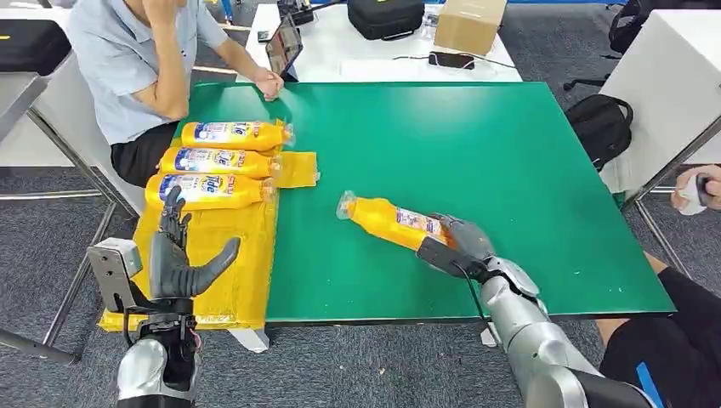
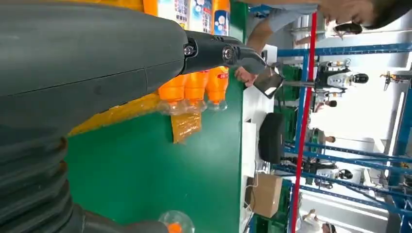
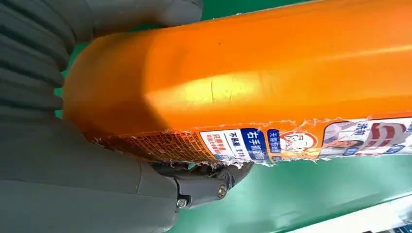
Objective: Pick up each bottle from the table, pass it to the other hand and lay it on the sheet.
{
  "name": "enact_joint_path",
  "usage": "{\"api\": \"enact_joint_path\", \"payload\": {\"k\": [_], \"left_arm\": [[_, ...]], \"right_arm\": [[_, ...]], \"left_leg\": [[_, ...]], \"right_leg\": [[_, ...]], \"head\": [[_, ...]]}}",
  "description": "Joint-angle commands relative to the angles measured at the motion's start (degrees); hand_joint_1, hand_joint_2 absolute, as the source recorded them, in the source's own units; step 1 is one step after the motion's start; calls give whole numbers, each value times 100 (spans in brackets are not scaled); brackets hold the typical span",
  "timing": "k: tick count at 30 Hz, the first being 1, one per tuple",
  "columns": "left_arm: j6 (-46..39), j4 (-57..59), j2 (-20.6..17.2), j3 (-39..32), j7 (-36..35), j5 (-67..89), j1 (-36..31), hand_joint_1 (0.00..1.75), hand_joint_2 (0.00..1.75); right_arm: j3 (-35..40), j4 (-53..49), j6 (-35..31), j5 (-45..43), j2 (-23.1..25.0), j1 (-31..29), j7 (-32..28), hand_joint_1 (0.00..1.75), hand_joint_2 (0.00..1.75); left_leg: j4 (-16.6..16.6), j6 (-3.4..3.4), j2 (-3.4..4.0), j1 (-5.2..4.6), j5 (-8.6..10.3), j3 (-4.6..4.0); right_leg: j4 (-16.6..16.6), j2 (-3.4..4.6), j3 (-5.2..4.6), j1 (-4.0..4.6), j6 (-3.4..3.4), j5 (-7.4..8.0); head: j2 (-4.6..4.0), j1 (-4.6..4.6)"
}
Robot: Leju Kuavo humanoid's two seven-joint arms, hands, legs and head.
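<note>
R hand (image 1: pixel 459 238) wraps the base end of an orange plastic bottle w/ clear cap (image 1: pixel 387 220), lying on its side on the green tabletop (image 1: pixel 476 153), cap toward the yellow plastic sheet (image 1: pixel 229 263). Fingers (image 3: pixel 204 187) curl under it, thumb over the other side. Three more orange bottles w/ blue-white labels (image 1: pixel 212 161) lie side by side on the sheet's far end, caps toward table centre. L hand (image 1: pixel 178 255) upright over the sheet's near part, fingers spread, holding nothing. Bottle contents: can't tell.

Glossy plastic bottle (image 3: pixel 252 82), torn paper label (image 3: pixel 272 143)

Silver arms; dark grey hand (image 1: pixel 183 255), ribbed wrist cover.
</note>
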State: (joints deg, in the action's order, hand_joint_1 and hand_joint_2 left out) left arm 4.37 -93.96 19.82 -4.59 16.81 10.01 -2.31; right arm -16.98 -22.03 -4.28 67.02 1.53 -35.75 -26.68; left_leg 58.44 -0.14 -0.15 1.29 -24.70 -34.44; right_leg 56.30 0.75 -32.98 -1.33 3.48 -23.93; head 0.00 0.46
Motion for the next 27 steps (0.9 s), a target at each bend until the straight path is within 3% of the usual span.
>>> {"api": "enact_joint_path", "payload": {"k": [1, 4, 9, 18, 27], "left_arm": [[-158, 462, 18, 91, 24, 415, 232, 0, 175], [164, 376, 18, 405, 394, 669, 544, 0, 175], [882, 269, -117, 1086, 608, 780, 899, 0, 175], [1123, 602, -169, 1541, 443, 690, 795, 0, 175], [936, 578, 1, 1590, 327, 218, 482, 0, 175]], "right_arm": [[-372, -1288, 697, -1847, 844, 1060, -1332, 175, 175], [696, -3141, 905, -3383, 1178, 1792, -1332, 175, 175], [1162, -4333, 1035, -3968, 1504, 2039, -1324, 175, 175], [2028, -4456, 1175, -4155, 1699, 1965, -1331, 175, 175], [3127, -3463, 909, -3939, 1847, 1798, -1332, 175, 175]], "left_leg": [[-15, 5, -7, 6, 6, 7], [-22, 4, 6, 3, 0, 15], [0, 4, -8, -4, -5, -36], [-5, 4, -3, -4, -2, -76], [-7, 4, -2, 3, -1, -72]], "right_leg": [[-17, -15, 12, 10, -20, 5], [-17, -1, 21, 7, -20, 1], [13, -9, -18, -1, -13, -13], [8, -7, -61, -1, -16, -9], [5, -7, -60, 5, -17, -7]], "head": [[0, 2], [0, 0], [0, 4], [0, 0], [0, 0]]}}
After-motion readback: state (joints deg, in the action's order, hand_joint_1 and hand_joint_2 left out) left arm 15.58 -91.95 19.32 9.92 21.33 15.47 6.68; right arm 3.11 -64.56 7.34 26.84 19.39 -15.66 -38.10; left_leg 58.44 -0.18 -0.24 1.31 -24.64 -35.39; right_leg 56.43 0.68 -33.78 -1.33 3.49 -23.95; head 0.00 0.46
